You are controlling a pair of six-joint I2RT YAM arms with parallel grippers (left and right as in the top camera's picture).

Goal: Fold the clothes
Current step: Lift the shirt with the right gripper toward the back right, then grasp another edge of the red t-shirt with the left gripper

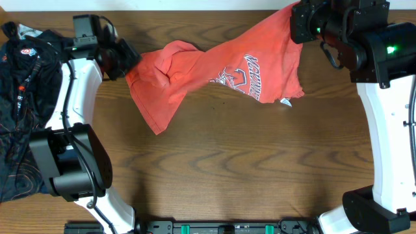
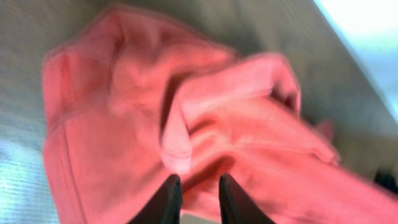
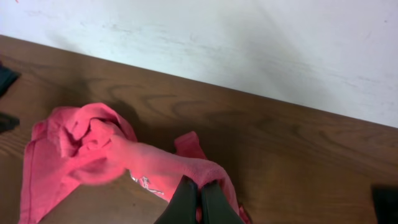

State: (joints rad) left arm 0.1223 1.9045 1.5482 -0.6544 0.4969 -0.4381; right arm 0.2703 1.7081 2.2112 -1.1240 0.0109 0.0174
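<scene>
The clothes, a coral-red T-shirt point(image 1: 214, 71), stretch across the far half of the table, bunched at the left, with the lettering and a small white label facing up at the right. My right gripper point(image 1: 300, 18) is shut on the shirt's right corner and holds it raised; in the right wrist view the cloth point(image 3: 81, 149) drapes over its closed tips point(image 3: 199, 185). My left gripper point(image 1: 127, 62) is at the shirt's bunched left end. In the blurred left wrist view its fingers point(image 2: 199, 182) stand slightly apart just short of the red folds point(image 2: 124, 124).
A heap of dark clothes point(image 1: 19, 97) lies at the table's left edge beside the left arm. A white wall point(image 3: 249, 43) rises behind the far edge of the wooden table point(image 1: 227, 162).
</scene>
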